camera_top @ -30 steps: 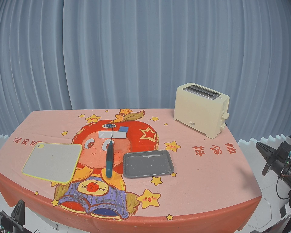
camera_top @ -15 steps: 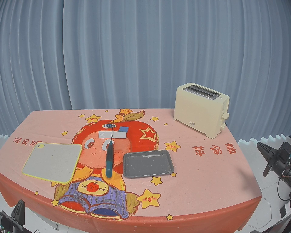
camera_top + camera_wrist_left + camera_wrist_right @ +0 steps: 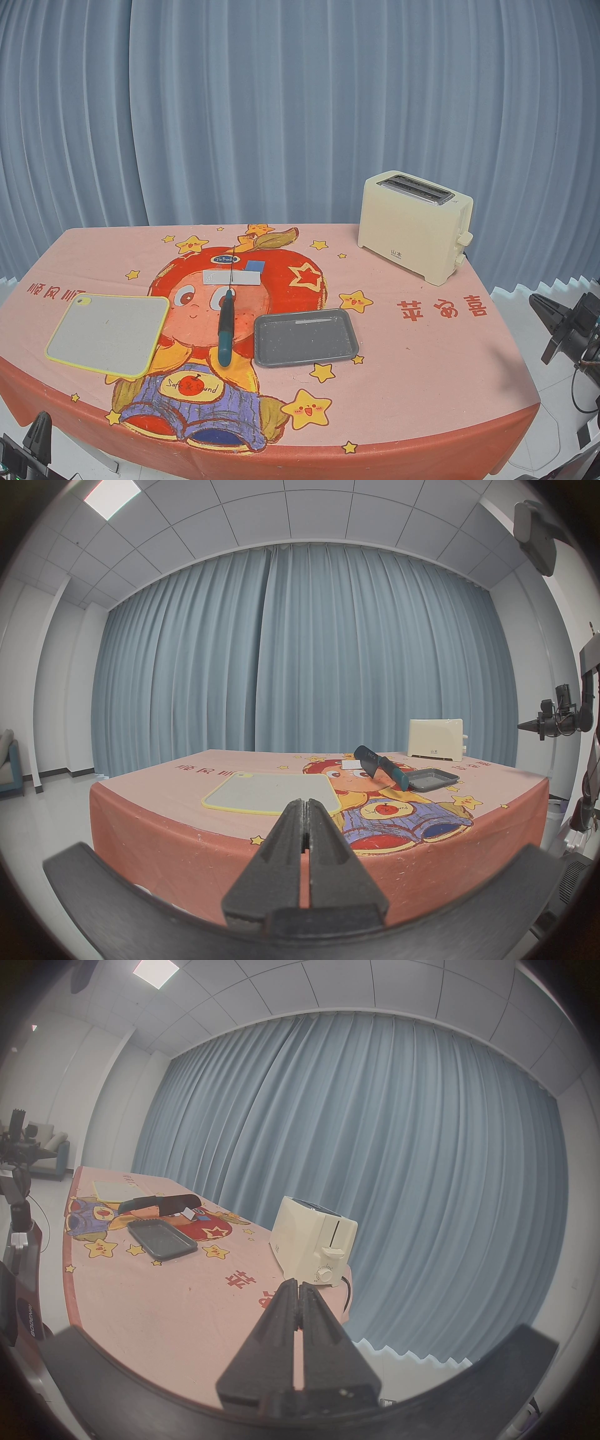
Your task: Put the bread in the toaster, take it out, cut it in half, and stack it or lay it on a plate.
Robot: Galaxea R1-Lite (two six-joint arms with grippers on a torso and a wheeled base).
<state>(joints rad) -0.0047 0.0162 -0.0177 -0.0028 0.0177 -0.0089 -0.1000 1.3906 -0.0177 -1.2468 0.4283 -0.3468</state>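
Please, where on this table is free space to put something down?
The table is barest between the tray, the toaster and its front right edge. Also behind the cutting board. Crowded: knife close beside the tray, board near its other side.

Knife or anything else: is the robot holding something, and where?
Nothing is held. The left gripper and right gripper are shut empty; the knife lies untouched.

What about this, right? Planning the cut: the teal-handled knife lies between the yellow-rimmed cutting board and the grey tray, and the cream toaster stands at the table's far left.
Wrong side: in the head view the cream toaster stands at the far right of the pink table. The teal-handled knife does lie between yellow-rimmed cutting board and grey tray.
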